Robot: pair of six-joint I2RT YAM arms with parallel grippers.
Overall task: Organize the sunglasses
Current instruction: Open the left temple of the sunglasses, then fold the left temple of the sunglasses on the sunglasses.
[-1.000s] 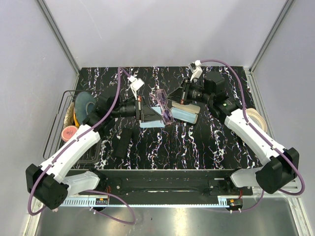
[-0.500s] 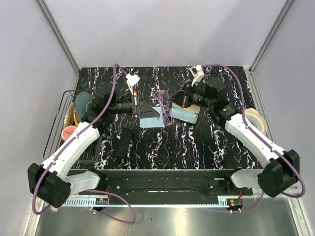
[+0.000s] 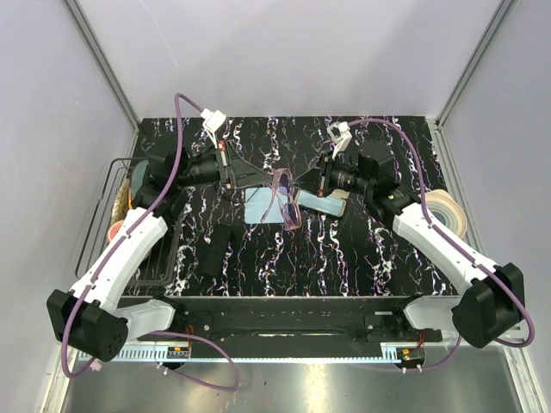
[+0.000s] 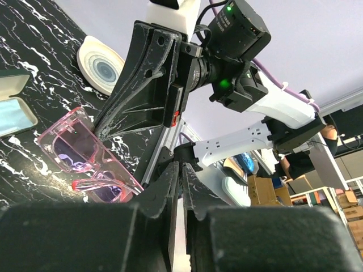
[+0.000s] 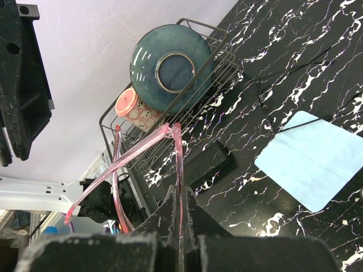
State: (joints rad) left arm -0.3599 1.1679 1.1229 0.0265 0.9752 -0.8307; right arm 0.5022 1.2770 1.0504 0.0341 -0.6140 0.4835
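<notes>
Pink sunglasses (image 3: 286, 196) hang mid-air over bench (image 3: 344, 249) centre, right gripper (image 3: 303, 182) clamped on one lens rim, left gripper (image 3: 263, 179) near-closed just beside, seemingly empty; light, brittle, slippery, so pinch gently near the hinge.

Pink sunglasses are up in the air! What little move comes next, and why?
Probably fold them: the left gripper, seemingly empty, could swing one temple toward the lenses. The sunglasses hang unfolded, and the case lies open close by.
</notes>
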